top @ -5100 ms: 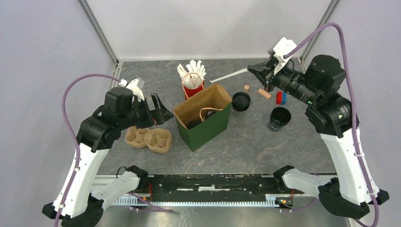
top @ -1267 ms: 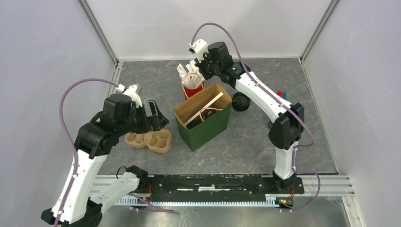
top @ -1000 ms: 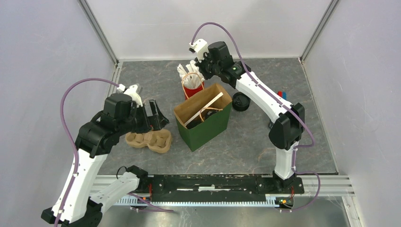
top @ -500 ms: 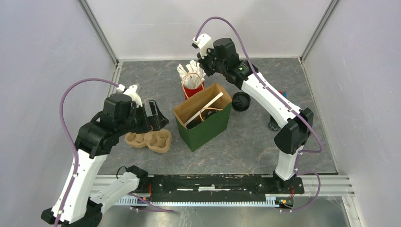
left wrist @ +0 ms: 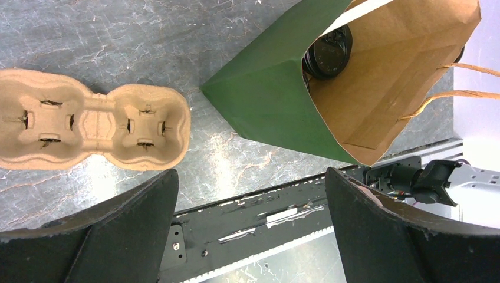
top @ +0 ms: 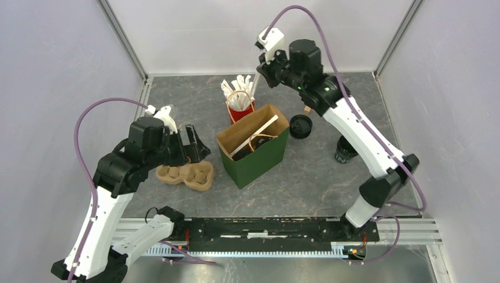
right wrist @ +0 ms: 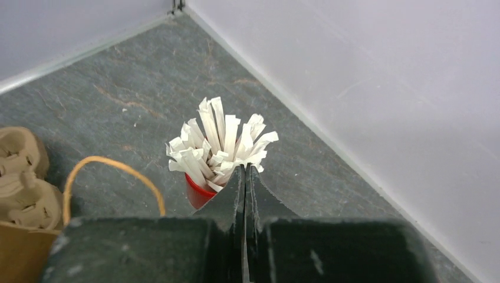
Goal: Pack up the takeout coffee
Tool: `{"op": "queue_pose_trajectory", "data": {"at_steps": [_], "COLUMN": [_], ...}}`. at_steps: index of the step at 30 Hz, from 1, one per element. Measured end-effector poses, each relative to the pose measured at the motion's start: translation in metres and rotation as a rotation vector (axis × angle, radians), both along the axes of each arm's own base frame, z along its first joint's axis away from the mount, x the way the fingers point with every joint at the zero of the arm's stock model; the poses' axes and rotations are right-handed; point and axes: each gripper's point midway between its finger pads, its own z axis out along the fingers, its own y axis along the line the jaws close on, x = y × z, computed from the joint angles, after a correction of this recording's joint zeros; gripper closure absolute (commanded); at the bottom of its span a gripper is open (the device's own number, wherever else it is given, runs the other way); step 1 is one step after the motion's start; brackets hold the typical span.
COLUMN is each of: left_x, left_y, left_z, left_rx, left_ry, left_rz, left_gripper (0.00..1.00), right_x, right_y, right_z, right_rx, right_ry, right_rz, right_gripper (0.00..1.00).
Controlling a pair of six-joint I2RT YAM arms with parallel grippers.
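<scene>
Green paper bag point(top: 259, 160) upright mid-table, mouth open, brown inside. One long white stick point(top: 257, 134) leans across its opening. Red cup point(top: 240, 112) of white paper-wrapped sticks point(top: 239, 88) stands just behind the bag. Pulp cup carrier point(top: 185, 174) lies flat left of the bag, not touching it. Grey marbled tabletop point(top: 306, 183).

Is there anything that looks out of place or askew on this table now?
Yes. A thin white stick leans slantwise across the open green paper bag. A round black object sits upright inside the bag. The flat round black lid lies apart from the short black paper cup, not on it.
</scene>
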Motion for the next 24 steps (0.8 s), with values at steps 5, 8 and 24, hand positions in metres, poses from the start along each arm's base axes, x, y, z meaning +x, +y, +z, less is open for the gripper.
{"op": "queue_pose_trajectory", "data": {"at_steps": [5, 8, 24], "left_x": [0.002, 0.003, 0.006], "left_y": [-0.001, -0.002, -0.003], "left_z": [-0.002, -0.004, -0.006], "left_rx": [0.005, 0.008, 0.014], "left_ry": [0.012, 0.018, 0.031], "left_rz": [-0.001, -0.001, -0.001], "left_gripper": [0.0, 0.0, 0.0], "right_x": [-0.026, -0.037, -0.038], "right_y": [-0.02, -0.028, -0.029], "right_z": [0.048, 0.072, 0.064], "right_rx": [0.067, 0.105, 0.121], "right_ry": [-0.087, -0.134, -0.143], "right_rz": [0.0, -0.001, -0.005], "right_gripper": [1.0, 1.0, 1.0]}}
